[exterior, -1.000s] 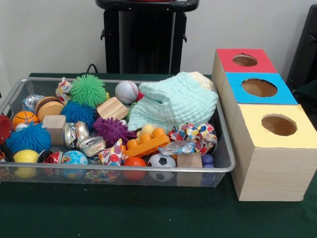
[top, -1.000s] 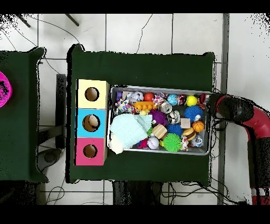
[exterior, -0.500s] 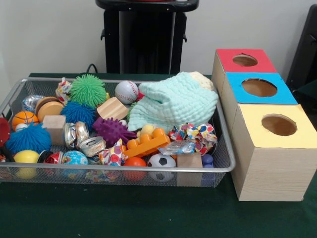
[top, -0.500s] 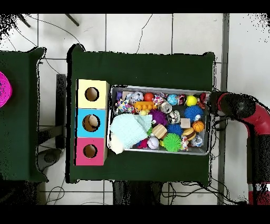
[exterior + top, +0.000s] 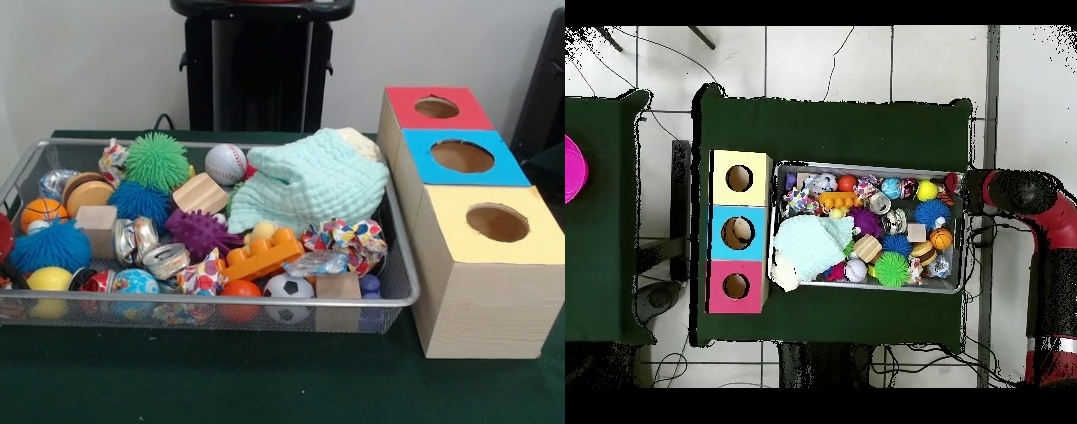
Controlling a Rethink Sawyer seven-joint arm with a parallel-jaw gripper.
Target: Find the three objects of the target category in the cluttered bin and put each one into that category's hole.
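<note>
The wire mesh bin (image 5: 221, 300) is full of mixed toys and also shows in the overhead view (image 5: 865, 167). I cannot make out any tan-orange or yellow plush animal; they are hidden in the clutter. A pale cream soft lump (image 5: 357, 140) peeks from behind a mint green cloth (image 5: 309, 181). The red-topped box's hole (image 5: 436, 107) is dark and open; it also shows in the overhead view (image 5: 736, 286). My gripper (image 5: 967, 190) hangs at the bin's end farthest from the boxes, beside a yellow ball (image 5: 928, 190). In the front view only a red sliver (image 5: 3, 237) shows at the left edge.
Blue-topped (image 5: 462, 156) and yellow-topped (image 5: 497, 222) boxes stand beside the red one. The bin holds a baseball (image 5: 226, 162), green (image 5: 156, 161), blue (image 5: 49, 246) and purple (image 5: 199, 231) spiky balls, wooden blocks (image 5: 200, 193), an orange brick (image 5: 262, 253) and crushed cans (image 5: 148, 247).
The arm has barely moved. In the front view the red sliver at the left edge has shrunk. Nothing in the bin has moved.
</note>
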